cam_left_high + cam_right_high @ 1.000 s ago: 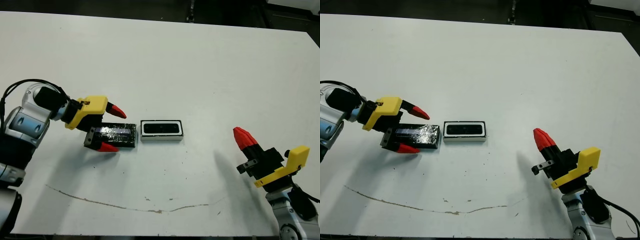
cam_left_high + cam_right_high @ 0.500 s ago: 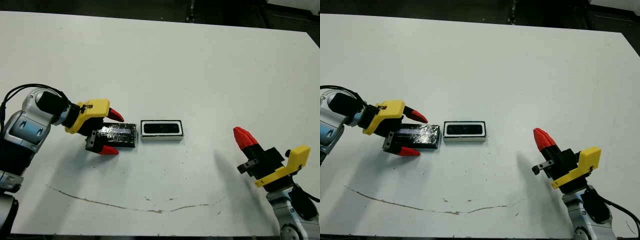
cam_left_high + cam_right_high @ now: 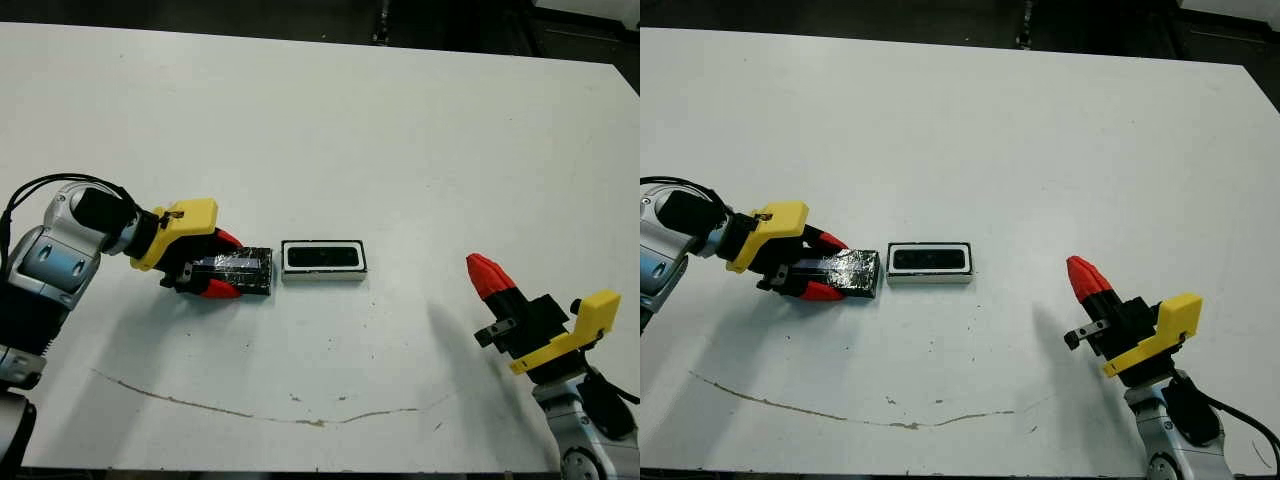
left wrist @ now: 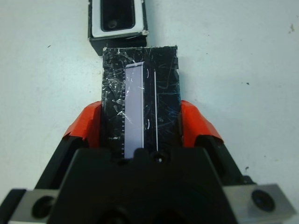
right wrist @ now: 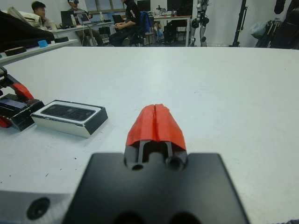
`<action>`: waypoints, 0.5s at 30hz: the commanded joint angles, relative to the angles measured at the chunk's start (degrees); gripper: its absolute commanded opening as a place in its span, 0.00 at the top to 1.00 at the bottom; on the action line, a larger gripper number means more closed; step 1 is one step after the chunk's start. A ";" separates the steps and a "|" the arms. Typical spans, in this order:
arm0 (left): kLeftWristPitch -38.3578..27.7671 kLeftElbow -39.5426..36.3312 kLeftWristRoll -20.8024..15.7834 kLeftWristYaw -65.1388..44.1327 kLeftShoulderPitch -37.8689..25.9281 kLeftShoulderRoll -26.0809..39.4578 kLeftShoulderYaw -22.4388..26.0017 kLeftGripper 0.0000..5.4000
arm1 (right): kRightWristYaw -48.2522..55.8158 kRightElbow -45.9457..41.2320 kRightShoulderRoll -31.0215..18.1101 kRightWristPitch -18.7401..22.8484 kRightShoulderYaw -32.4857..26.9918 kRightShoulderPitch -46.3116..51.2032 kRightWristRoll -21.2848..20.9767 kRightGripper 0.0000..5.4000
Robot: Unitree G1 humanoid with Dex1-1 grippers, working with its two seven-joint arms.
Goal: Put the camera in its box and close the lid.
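Open table all round the box
Only the lid lies close, just beside its left end.

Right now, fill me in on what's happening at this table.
The left pincer has its red fingers closed on the two long sides of the lid, which lies flat on the white table just off the box's end. The camera already sits inside the box, which is uncovered. The right pincer is shut and empty, held well off to the right. Covering the box is the step left.
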 commanded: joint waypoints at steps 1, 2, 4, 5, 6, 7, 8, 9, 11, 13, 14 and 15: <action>1.68 1.36 -1.00 0.73 1.18 -0.35 0.90 0.41 | -0.82 -0.62 -0.87 1.23 -0.06 0.77 -0.24 1.00; 1.93 1.76 -1.44 0.76 1.11 -0.54 1.18 0.41 | -0.79 -0.64 -0.85 1.24 -0.03 0.77 -0.11 1.00; 2.26 3.08 -2.77 0.58 0.85 -1.08 2.04 0.41 | -0.67 -0.50 -0.83 1.04 0.02 0.76 -0.07 1.00; 2.16 4.24 -3.96 0.37 0.84 -1.57 2.87 0.41 | -0.71 -0.48 -0.84 0.97 0.06 0.79 -0.16 1.00; 2.58 5.43 -4.77 0.05 0.60 -1.90 3.36 0.41 | -0.70 -0.43 -0.87 0.83 0.08 0.84 -0.29 1.00; 3.59 6.55 -5.53 -0.29 0.29 -2.14 3.72 0.41 | -0.71 -0.35 -0.89 0.50 0.12 0.88 -0.61 1.00; 4.08 7.29 -6.03 -0.49 0.06 -2.25 3.97 0.41 | -0.86 -0.47 -0.90 0.61 0.14 0.97 -0.70 1.00; 4.62 7.87 -6.45 -0.76 -0.24 -2.30 4.13 0.41 | -0.92 -0.62 -0.89 1.17 0.10 1.00 -0.24 1.00; 4.54 8.47 -7.12 -1.06 -0.45 -2.42 4.60 0.41 | -0.93 -0.75 -0.95 1.74 0.08 1.01 0.22 1.00; 4.47 8.99 -8.06 -1.71 -0.64 -2.83 5.24 0.41 | -0.87 -0.76 -1.09 1.57 0.15 1.01 -0.15 1.00; 4.62 9.20 -8.43 -2.05 -0.83 -3.01 5.40 0.41 | -0.85 -0.81 -1.10 1.69 0.15 1.02 -0.11 1.00; 4.71 9.37 -8.70 -2.38 -1.05 -3.22 5.50 0.41 | -0.81 -0.83 -1.12 1.86 0.16 1.03 0.00 1.00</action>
